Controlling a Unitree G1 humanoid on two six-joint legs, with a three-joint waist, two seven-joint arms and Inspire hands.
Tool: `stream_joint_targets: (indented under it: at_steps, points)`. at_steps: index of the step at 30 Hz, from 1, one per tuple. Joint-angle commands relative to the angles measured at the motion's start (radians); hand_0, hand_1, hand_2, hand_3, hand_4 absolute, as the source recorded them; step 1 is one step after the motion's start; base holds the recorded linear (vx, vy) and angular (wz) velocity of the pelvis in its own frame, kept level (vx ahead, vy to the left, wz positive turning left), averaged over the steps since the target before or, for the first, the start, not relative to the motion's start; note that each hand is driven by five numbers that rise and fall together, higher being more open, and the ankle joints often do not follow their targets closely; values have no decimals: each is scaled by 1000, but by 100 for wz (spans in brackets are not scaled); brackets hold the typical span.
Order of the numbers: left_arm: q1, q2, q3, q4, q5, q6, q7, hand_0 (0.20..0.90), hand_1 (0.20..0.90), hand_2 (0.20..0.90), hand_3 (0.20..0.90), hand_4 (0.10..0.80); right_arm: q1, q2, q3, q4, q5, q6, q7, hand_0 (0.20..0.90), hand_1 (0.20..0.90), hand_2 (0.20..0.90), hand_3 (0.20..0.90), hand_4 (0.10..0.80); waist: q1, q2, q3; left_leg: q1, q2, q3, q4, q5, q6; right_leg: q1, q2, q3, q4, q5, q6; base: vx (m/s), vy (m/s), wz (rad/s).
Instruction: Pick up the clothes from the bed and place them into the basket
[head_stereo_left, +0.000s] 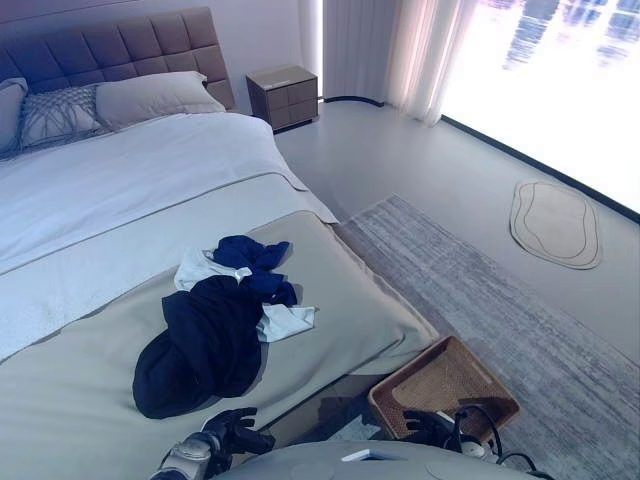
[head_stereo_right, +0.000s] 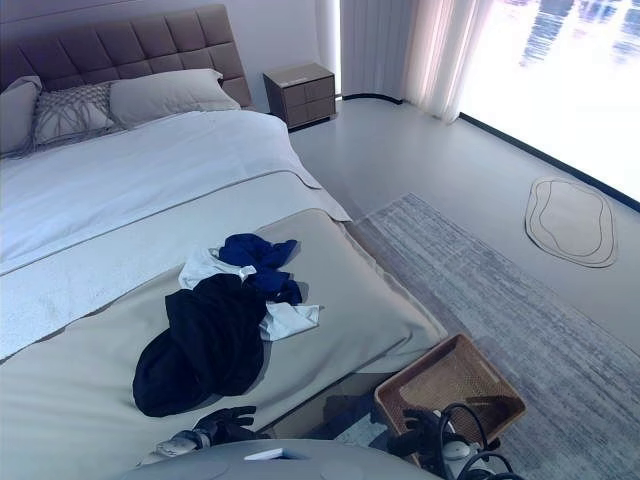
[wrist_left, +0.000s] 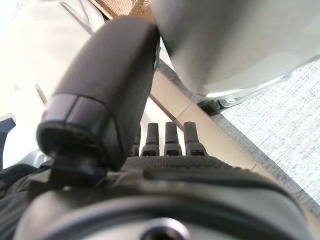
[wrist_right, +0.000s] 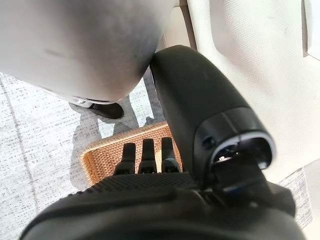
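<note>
A heap of clothes lies on the foot of the bed (head_stereo_left: 90, 420): a large dark navy garment (head_stereo_left: 205, 345), a bright blue one (head_stereo_left: 252, 258) behind it and a white piece (head_stereo_left: 287, 322) at its right. A brown wicker basket (head_stereo_left: 445, 385) stands on the rug beside the bed's foot corner. My left hand (head_stereo_left: 232, 431) hangs low at the bed's near edge, fingers straight and holding nothing. My right hand (head_stereo_left: 432, 428) hovers low over the basket's near rim (wrist_right: 100, 149), fingers straight, also holding nothing.
Pillows (head_stereo_left: 150, 98) lie at the padded headboard. A nightstand (head_stereo_left: 284, 95) stands by the bed's far corner. A grey rug (head_stereo_left: 500, 300) runs along the bed, with a small oval mat (head_stereo_left: 555, 223) near the bright window and curtains (head_stereo_left: 400, 50).
</note>
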Motion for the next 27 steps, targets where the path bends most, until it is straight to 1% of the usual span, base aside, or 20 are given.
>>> stream_joint_targets:
  at_steps: [1,10,14,19,23,25,26,27]
  points:
    - [-51,-10,5,63,-6,-7,-6,900,900,900,900,800,-47,-6,-1,55,-15,-9,2,900,900,900,900,800,19,-18,34,33,-80,10,4,-111,65,-19,-6,-91,19,25,12,0,0,0]
    - [-56,-7,10,68,-10,0,-10,900,900,900,900,800,-40,-8,-4,57,-18,-16,4,900,900,900,900,800,13,-19,36,34,-80,7,4,-112,68,-20,-4,-81,23,23,11,0,0,0]
    - [-59,-8,8,72,-3,-1,3,900,900,900,900,800,-39,-3,-11,58,38,-3,8,900,900,900,900,800,8,-17,35,35,-81,-1,4,-112,71,-23,0,-67,37,13,7,0,0,0]
    - [-54,-9,13,81,-4,-3,10,900,900,900,900,800,-33,5,-59,68,199,35,42,900,900,900,900,800,3,-17,35,40,-82,-5,4,-114,73,-21,3,-58,44,8,4,0,0,0]
    - [-48,-11,20,85,-1,-6,12,900,900,900,900,800,-23,14,-118,80,378,46,116,900,900,900,900,800,0,-14,33,43,-82,-6,4,-116,72,-17,4,-55,42,7,5,0,0,0]
    - [-44,-10,21,83,-4,-5,10,900,900,900,900,800,-16,18,-161,83,521,63,156,900,900,900,900,800,-2,-11,32,45,-82,-5,4,-116,70,-15,4,-55,42,7,5,17,6,-1]
    - [-42,-11,19,80,-8,-3,11,900,900,900,900,800,-14,20,-189,83,609,70,154,900,900,900,900,800,-3,-9,31,47,-81,-4,4,-116,70,-14,4,-56,43,6,6,39,14,-1]
    - [-38,-12,19,79,-11,-3,12,900,900,900,900,800,-14,24,-229,77,757,76,156,900,900,900,900,800,-4,-7,31,49,-81,-4,4,-117,69,-13,4,-56,44,6,7,36,12,-2]
